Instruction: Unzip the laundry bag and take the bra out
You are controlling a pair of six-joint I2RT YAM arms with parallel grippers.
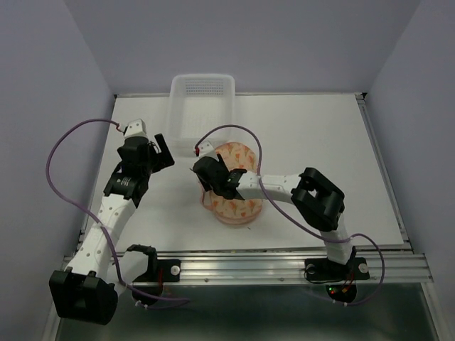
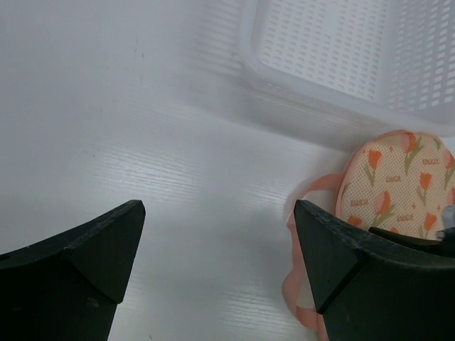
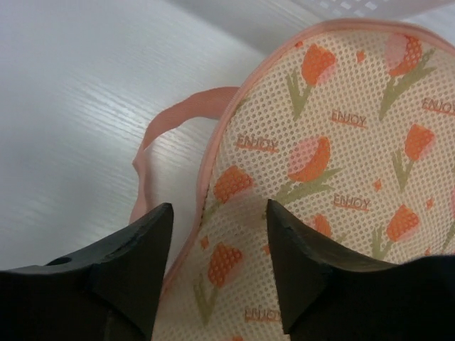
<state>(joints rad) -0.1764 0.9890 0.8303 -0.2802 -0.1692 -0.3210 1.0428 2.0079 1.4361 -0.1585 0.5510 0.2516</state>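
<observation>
Unzipping was the step in hand, judging by the laundry bag (image 1: 236, 208), which lay near the middle of the table (image 1: 320, 135) and looked shut, its pink trim unbroken wherever it showed. The bra appeared in no view and was probably inside. The right gripper (image 3: 220, 213) hung low over the bag's 9 o'clock edge, its 2 fingers apart and clamped on nothing, with the trim running beneath the gap. A pink strap loop (image 3: 178, 117) lay on the table just outside that edge. No zipper pull could be made out, so the next move called for finding it along the trim and pinching it, likely while the other arm pinned the fabric. The left gripper (image 2: 219, 209) hovered at 10 o'clock of the bag, jaws spread wide, holding nothing. The white basket (image 1: 202, 99) stood just beside the bag at 12 o'clock, cramping travel that way. Bare table showed at 9 and 2 o'clock, and the near rail at 6 o'clock lay well apart
</observation>
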